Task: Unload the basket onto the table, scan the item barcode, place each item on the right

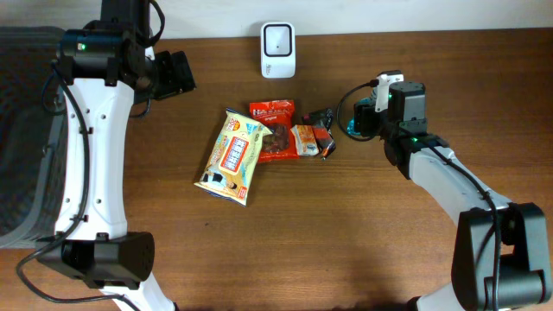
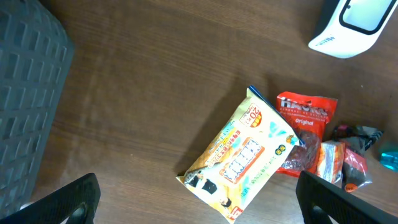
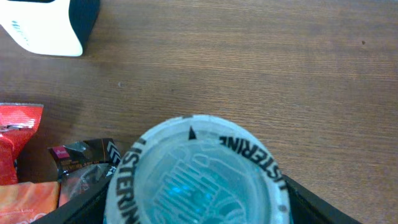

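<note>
A clear teal Listerine bottle (image 3: 199, 180) stands right of the snack pile, its round cap filling the right wrist view. My right gripper (image 3: 199, 202) straddles that cap, and both fingers are closing on its rim. From overhead the right gripper (image 1: 361, 121) sits over the bottle (image 1: 352, 130), which is mostly hidden. The white barcode scanner (image 1: 277, 50) stands at the table's back edge. My left gripper (image 1: 177, 73) hangs open and empty at the back left, well above the table; in its own view the left gripper (image 2: 199, 199) looks down on a yellow snack bag (image 2: 245, 155).
The yellow bag (image 1: 233, 155), a red Haribo bag (image 1: 272, 112), an orange packet (image 1: 304, 140) and a dark wrapper (image 1: 321, 121) lie bunched mid-table. A dark grey woven bin (image 1: 22, 130) stands at the table's left end.
</note>
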`<state>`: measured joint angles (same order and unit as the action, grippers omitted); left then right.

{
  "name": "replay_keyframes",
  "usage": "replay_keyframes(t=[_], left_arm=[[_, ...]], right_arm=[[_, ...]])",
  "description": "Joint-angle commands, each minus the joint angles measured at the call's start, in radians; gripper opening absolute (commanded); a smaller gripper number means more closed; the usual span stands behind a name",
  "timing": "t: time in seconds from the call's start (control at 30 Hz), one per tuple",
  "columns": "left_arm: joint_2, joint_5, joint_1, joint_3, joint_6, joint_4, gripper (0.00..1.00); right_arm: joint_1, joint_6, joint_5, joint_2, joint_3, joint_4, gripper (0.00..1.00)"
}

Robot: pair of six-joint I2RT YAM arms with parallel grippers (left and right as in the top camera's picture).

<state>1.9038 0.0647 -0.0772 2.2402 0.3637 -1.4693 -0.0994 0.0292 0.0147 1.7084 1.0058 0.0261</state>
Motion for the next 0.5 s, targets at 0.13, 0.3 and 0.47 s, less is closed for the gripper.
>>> replay_keyframes(t=[0.13,0.3,0.47], left_arm=[[0.002,0.011,0.003,-0.002,0.010,0.002,0.99],[0.002,0.011,0.002,-0.002,0.010,0.002,0.99],[0.002,0.011,0.002,-0.002,0.010,0.002,0.99]], right_arm=[[-0.005,0.378,0.077,-0.017,0.035,0.005,0.70],[-0.005,0.586,0.159,-0.018,0.158,0.005,0.64],[-0.013,0.859,0.159,-0.012,0.209,0.084,0.64]])
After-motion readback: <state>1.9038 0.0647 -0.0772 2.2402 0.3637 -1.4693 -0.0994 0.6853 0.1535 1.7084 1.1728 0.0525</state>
